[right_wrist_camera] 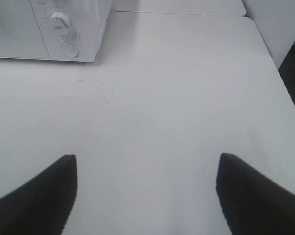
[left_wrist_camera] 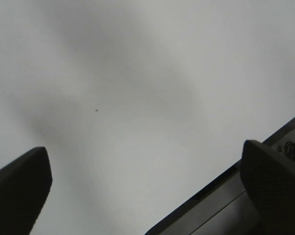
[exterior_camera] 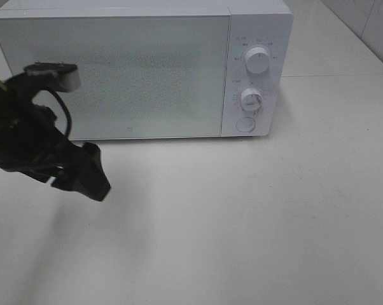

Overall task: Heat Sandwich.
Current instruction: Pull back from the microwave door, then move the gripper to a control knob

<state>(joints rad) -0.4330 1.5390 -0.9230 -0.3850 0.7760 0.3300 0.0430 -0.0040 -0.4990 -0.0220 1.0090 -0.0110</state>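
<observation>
The white worktop (exterior_camera: 242, 222) is bare at the front. The right gripper (right_wrist_camera: 147, 157) hangs high over it. Its two dark jaws are spread far apart and there is nothing between them, only worktop.

A bit further in, on the left side, the black left arm (exterior_camera: 26, 140) leans in over the worktop. The left gripper (exterior_camera: 93, 178) points down and toward the middle. Its jaws are wide apart too, and they hold nothing. A small grey box (exterior_camera: 55, 73) sits on top of that arm, with a black wire looping down from it.

Behind the arm stands a white microwave (exterior_camera: 115, 76). Its big door is shut. The door is cloudy, so I cannot see inside. On its right side there are two round knobs, one (exterior_camera: 258, 59) above the other (exterior_camera: 250, 99), and a round button (exterior_camera: 245, 124) below them.

I cannot see the sandwich, so I cannot tell where it is.

Past the microwave, a second white table (exterior_camera: 331, 44) joins on at the back.
</observation>
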